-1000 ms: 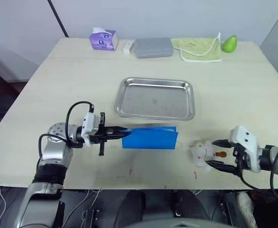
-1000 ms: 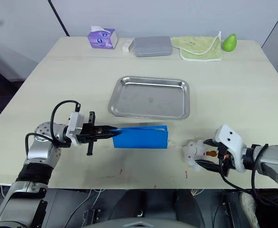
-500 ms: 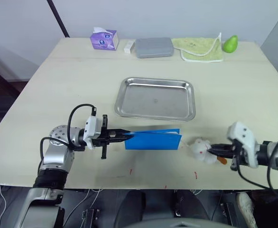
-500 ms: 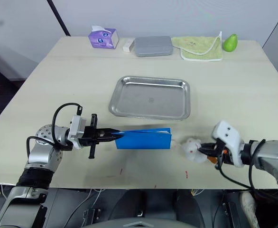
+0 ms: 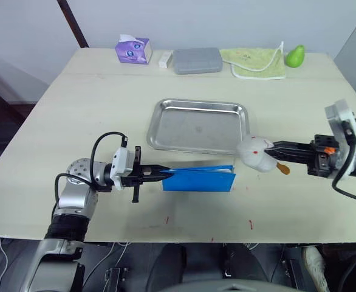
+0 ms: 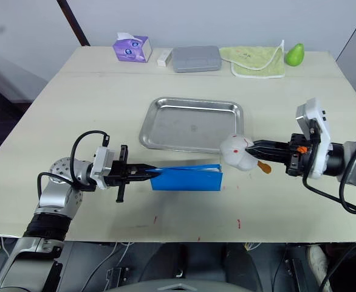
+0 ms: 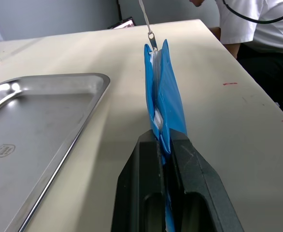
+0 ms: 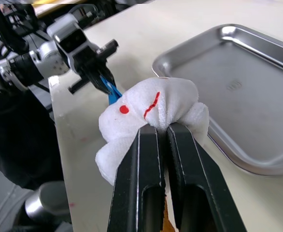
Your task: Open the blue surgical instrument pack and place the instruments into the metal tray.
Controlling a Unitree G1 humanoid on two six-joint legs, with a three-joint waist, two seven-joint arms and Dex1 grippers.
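Observation:
The blue surgical instrument pack stands on its edge on the table just in front of the metal tray. My left gripper is shut on the pack's left end. A zipper pull with a cord pokes from its far end; the instruments are hidden. My right gripper is shut on a white crumpled bundle with red marks, held above the table by the tray's front right corner. A small orange bit hangs under it. The right wrist view shows the bundle between my fingers.
Along the far edge stand a purple tissue box, a small white box, a matte grey case, a green cloth and a green pear. A person in a white shirt sits past the table.
My right gripper closed on the white bundle near the front edge and carried it up toward the tray's front right corner. The pack and left gripper shifted slightly right.

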